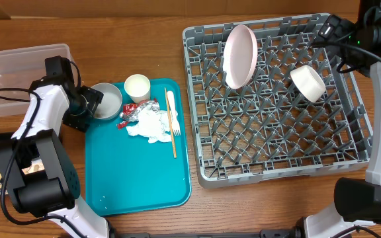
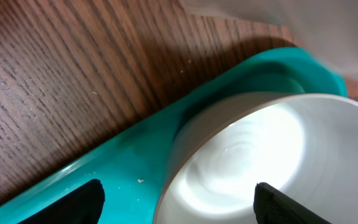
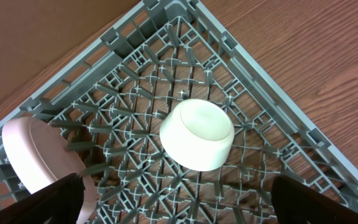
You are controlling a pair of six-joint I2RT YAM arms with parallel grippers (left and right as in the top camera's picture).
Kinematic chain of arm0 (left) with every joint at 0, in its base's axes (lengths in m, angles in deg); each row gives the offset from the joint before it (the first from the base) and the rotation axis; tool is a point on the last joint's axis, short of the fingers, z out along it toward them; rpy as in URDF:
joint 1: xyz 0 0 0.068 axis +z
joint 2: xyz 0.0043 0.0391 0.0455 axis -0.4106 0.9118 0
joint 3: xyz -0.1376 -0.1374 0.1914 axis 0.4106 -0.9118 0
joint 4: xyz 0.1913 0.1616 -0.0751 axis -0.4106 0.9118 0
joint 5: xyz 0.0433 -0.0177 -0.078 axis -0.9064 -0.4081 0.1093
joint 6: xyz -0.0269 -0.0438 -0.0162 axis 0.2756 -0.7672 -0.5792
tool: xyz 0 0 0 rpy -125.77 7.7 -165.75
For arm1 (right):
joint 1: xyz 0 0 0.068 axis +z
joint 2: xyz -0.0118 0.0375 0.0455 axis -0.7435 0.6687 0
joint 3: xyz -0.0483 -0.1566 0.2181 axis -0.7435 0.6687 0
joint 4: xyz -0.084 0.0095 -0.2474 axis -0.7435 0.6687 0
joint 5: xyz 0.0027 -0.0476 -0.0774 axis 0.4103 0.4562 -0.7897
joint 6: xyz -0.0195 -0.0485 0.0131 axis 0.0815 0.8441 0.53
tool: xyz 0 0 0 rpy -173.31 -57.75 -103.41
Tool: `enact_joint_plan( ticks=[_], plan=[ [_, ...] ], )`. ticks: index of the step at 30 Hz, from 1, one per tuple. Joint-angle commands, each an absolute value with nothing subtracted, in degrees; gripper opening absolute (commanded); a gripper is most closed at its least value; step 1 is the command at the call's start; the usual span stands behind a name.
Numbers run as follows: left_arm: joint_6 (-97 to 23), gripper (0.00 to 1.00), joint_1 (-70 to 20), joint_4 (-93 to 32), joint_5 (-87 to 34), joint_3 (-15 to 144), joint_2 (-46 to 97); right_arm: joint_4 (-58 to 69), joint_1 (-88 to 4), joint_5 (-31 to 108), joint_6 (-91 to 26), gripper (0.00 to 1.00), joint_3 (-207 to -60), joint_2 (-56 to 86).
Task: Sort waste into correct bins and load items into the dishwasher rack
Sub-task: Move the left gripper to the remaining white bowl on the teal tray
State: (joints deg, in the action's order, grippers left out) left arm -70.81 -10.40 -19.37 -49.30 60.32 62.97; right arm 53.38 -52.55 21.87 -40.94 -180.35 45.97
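Between parted left jaws, grey bowl point(image 2: 247, 155) rim

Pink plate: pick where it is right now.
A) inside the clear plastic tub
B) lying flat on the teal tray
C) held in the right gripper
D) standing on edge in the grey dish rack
D: the pink plate stands on edge between the pegs of the grey dish rack, near its far left corner, with a white bowl upside down further right.
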Motion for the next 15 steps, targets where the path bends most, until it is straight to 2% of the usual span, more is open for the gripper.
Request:
enact_joint_plan(
  ticks=[1, 15],
  plan=[
    [-71.31, 0.8, -11.27, -17.03, -47.05, 59.73, 65.66, 53.12, -52.66, 21.28, -41.2, 1.0, -181.15, 45.78],
    [-66.81, 0.84, -11.47, -12.42, -52.47, 65.5, 60.52, 53.12, -52.66, 21.28, -41.2, 1.0, -181.15, 45.78]
  ],
)
